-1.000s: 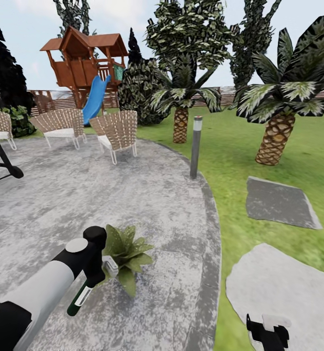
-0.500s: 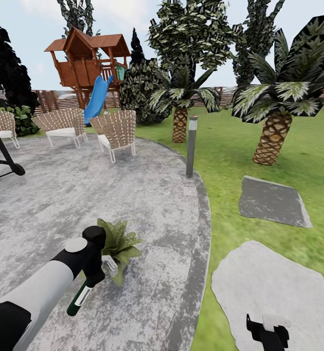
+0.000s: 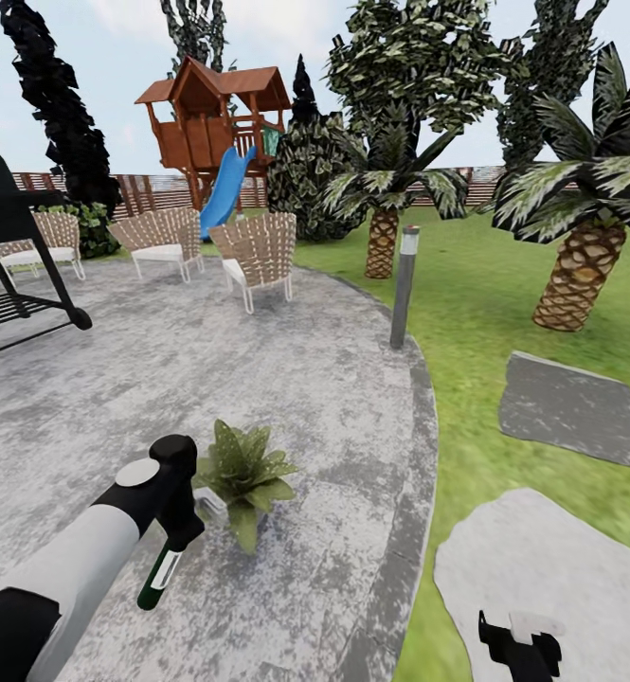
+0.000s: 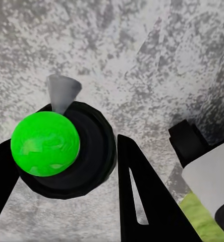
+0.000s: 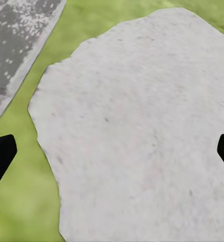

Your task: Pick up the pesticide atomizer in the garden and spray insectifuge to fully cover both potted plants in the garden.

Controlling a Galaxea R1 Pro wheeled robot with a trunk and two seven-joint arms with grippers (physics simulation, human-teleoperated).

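The sprayer (image 3: pixel 160 576) hangs in the left gripper (image 3: pixel 177 530), whose fingers are clamped round its body; in the head view its dark lower end with a pale band points down toward the paved patio (image 3: pixel 333 398). In the left wrist view its round black end (image 4: pixel 71 151) sits between the two black fingers (image 4: pixel 142 196), with a bright green ball (image 4: pixel 45 143) on it and a pale grey cone (image 4: pixel 61 92) beside that, aimed at bare paving.

Just beyond the gripper stands one potted plant (image 3: pixel 243 471), its broad leaves spreading over a low grey pot. The pictures don't show whether any spray reaches it.

To my eye, the job now is aiming: turn the wrist so the cone falls on the leaves, then sweep across the whole rosette. The nozzle looks near enough already, so turning should beat reaching.

Far from the sprayer, the right gripper (image 3: pixel 520 644) hangs low over a pale stepping stone (image 5: pixel 142 126) in the lawn, fingers spread and holding nothing. Beyond the plant stand a lamp post (image 3: pixel 405 284), woven chairs (image 3: pixel 258 256) and a black grill (image 3: pixel 11 256).

No brand, label or lettering can be read anywhere.
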